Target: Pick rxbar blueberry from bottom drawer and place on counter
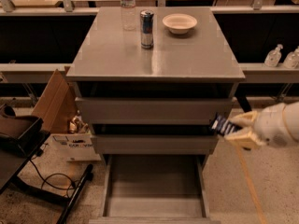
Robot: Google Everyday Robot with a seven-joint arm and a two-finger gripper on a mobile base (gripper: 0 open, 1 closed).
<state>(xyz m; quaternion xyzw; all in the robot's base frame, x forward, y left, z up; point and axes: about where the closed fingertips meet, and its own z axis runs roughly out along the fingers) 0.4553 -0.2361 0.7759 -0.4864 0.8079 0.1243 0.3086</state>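
Observation:
My gripper (232,127) is at the right of the cabinet, level with the middle drawer front, and is shut on the rxbar blueberry (218,124), a small dark navy bar with white lettering that sticks out to the left of the fingers. The bottom drawer (154,185) is pulled open below, and its flat grey floor shows nothing in it. The counter (154,50) is the grey top of the cabinet, well above and to the left of the gripper.
On the counter stand a silver-blue can (146,29), a clear bottle (127,6) and a white bowl (179,23). A cardboard box (58,111) and a black stand (18,139) with cables are left of the cabinet. Bottles (280,57) sit on a right shelf.

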